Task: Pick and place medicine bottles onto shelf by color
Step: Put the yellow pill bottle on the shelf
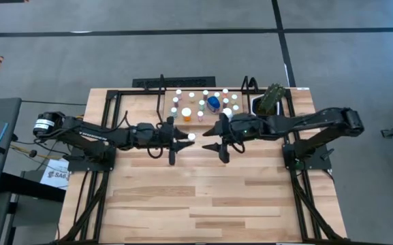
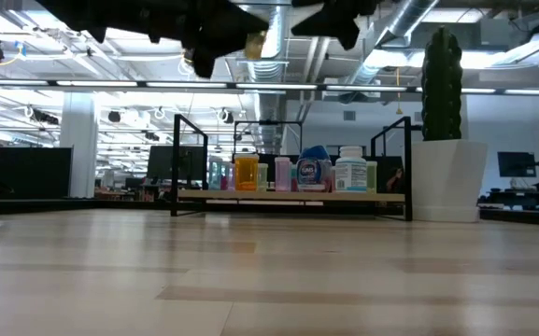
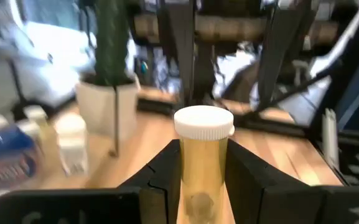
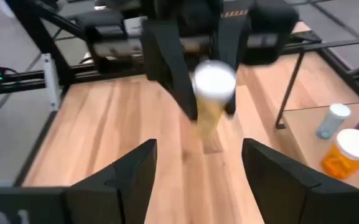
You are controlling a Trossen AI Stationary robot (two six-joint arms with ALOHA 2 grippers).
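Observation:
My left gripper (image 1: 186,138) is above the middle of the table and shut on a small yellow bottle with a white cap (image 3: 203,163). The bottle also shows in the right wrist view (image 4: 213,93) and, from above, as a white cap (image 1: 191,137). My right gripper (image 1: 210,139) faces it from the right, open and empty (image 4: 198,158). The shelf (image 1: 170,121), a wood board in a black rod frame, stands at the far middle. Several bottles stand on it, among them an orange one (image 2: 247,173) and a wider blue one (image 1: 213,103). My left gripper pinches the yellow bottle's body just below the white cap (image 3: 203,149) between its two fingers (image 3: 167,168). The fingers come level from the table's left side. The bottle is lifted clear of the table, cap up.
A white pot with a green plant (image 1: 271,99) stands right of the shelf, tall in the low view (image 2: 445,140). The shelf's black upright loops (image 2: 187,163) rise at both its sides. The plank tabletop (image 1: 203,197) spreads toward the near edge.

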